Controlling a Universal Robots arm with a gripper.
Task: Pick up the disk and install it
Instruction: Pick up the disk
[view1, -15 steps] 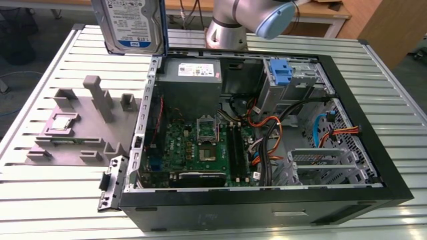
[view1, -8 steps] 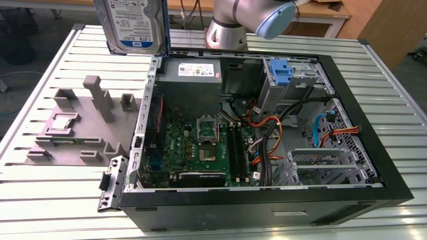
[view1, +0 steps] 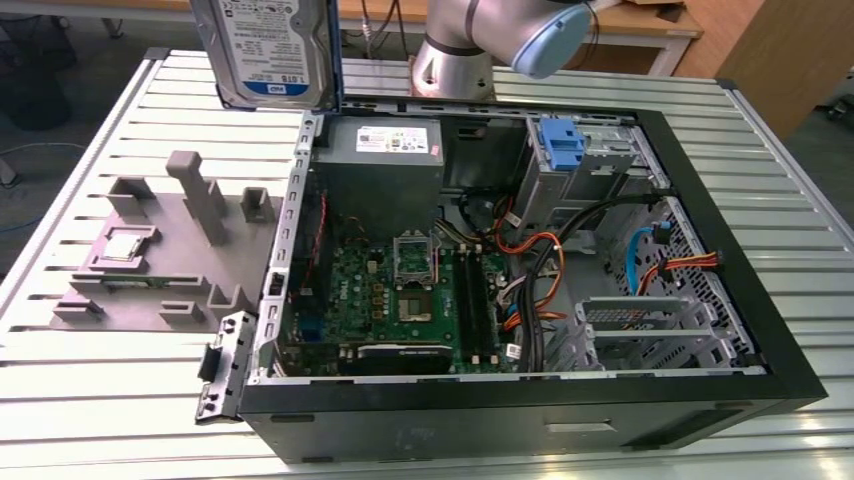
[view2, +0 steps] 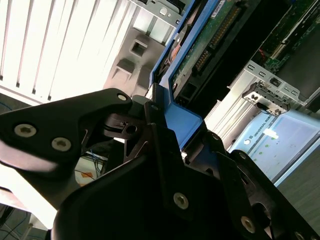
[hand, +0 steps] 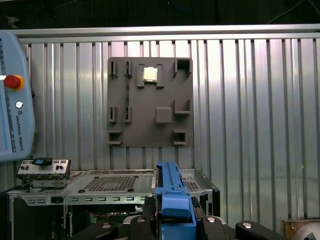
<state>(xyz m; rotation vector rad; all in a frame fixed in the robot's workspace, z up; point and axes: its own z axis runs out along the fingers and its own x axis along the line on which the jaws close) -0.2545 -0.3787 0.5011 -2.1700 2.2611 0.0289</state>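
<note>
The disk (view1: 267, 50), a silver hard drive with a white-and-blue label and blue rails, hangs upright in the air above the table, just beyond the back left corner of the open computer case (view1: 747, 330) in the exterior view. In both wrist views my gripper (view2: 177, 127) (hand: 172, 215) is shut on the disk. Its black fingers (view2: 155, 130) clamp the blue bracket rail (hand: 172, 197). The disk's green circuit-board side (view2: 210, 45) faces the second wrist view.
The case lies open with its motherboard (view1: 400, 290), cables, a grey drive cage with a blue latch (view1: 567, 150) and a lower metal cage (view1: 641, 325). A grey fixture plate (view1: 160, 270) holding a small square chip (view1: 127, 245) lies at the exterior view's left. A teach pendant (hand: 15, 100) rests nearby.
</note>
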